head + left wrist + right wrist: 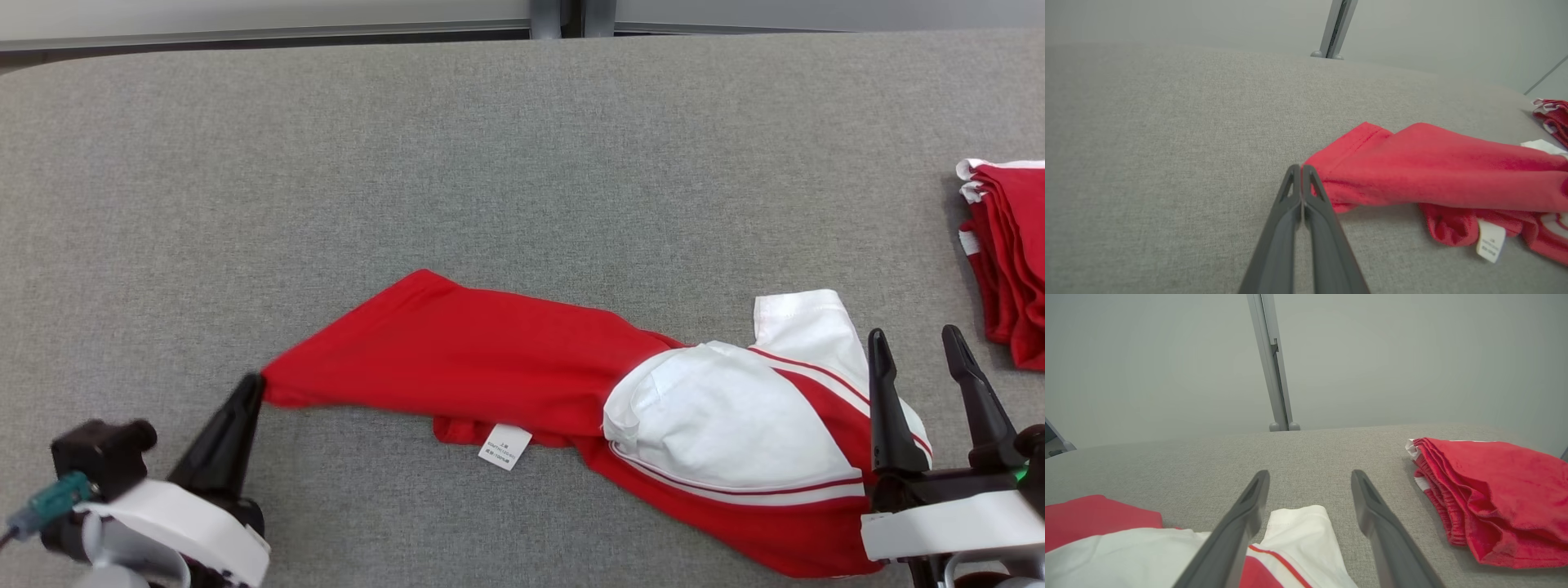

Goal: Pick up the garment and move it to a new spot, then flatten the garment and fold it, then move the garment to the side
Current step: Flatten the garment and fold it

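Flattening step. The garment (506,367) is lying bunched mid-table (490,163). The left gripper (255,381), jaws closed, is touching its red corner, though any pinch is unclear. The right gripper (914,331) is hovering open over the white end. Next: gripping both ends and spreading.

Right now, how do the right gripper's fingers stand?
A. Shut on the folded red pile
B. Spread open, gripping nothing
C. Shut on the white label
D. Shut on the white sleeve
B: the right gripper has its two fingers spread wide with nothing pinched between them, at the white end of the garment; the folded red pile lies apart on the table.
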### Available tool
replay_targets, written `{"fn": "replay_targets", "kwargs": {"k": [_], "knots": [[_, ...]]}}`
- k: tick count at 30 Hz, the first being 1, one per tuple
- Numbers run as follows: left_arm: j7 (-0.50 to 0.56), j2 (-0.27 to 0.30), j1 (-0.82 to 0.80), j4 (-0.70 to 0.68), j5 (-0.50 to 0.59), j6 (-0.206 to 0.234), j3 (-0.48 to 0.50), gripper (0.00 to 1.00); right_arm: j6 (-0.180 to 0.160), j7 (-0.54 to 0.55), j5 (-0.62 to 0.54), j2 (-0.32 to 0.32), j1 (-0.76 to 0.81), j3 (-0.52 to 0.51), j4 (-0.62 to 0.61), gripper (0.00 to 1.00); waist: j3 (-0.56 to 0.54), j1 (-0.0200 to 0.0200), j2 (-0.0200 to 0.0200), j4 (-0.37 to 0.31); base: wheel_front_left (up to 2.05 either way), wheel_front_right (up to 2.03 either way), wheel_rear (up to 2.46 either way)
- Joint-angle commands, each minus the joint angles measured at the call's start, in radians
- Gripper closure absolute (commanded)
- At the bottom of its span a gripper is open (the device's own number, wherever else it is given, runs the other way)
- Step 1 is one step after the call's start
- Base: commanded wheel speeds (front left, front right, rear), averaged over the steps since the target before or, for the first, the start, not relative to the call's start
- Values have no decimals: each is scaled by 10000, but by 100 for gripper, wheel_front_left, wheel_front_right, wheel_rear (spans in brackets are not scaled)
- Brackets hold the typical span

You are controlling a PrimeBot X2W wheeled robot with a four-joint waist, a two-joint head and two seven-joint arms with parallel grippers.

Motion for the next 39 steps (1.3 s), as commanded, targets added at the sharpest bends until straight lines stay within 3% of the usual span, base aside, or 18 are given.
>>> {"fn": "replay_targets", "kwargs": {"k": [1,3,4,5,6,13,17,24,32,39], "knots": [[-1,-194,260,182,-320,-30,2,100,-4,60,-38,-17,-74,-51,44,0,-23,0,0,11,0,0,0],[-59,-371,395,494,-436,-130,-104,100,-4,110,-70,-17,-114,-90,57,0,-47,0,0,41,0,0,0],[-124,-505,388,647,-486,-184,-141,82,-4,123,-89,-17,-130,-106,52,0,-61,0,0,58,0,0,0],[-206,-570,359,834,-434,-221,-177,13,-4,157,-124,-17,-137,-99,41,0,-97,0,0,56,0,0,0],[-332,-721,292,916,-436,-278,-167,0,-4,185,-162,-17,-130,-115,19,0,-136,0,0,62,0,0,0],[-1001,-1321,19,925,610,-394,718,0,-4,374,-369,-17,-22,-143,-284,0,-506,0,0,100,0,0,0],[-1018,-1825,253,288,2036,-386,1937,0,-4,519,-564,-18,65,-19,-414,0,-772,0,0,103,0,0,0],[-1014,-2279,1111,-215,3621,-468,2998,0,-4,829,-817,-17,343,225,-541,0,-1324,0,0,25,0,0,0],[-1016,-2545,2030,-204,4330,-759,3278,0,-4,1171,-788,-17,1064,397,-635,0,-1873,0,0,-6,0,0,0],[-1016,-2646,2414,-359,4491,-643,3245,0,-4,1242,-645,-17,1289,416,-711,0,-1983,0,0,-40,0,0,0]]}}
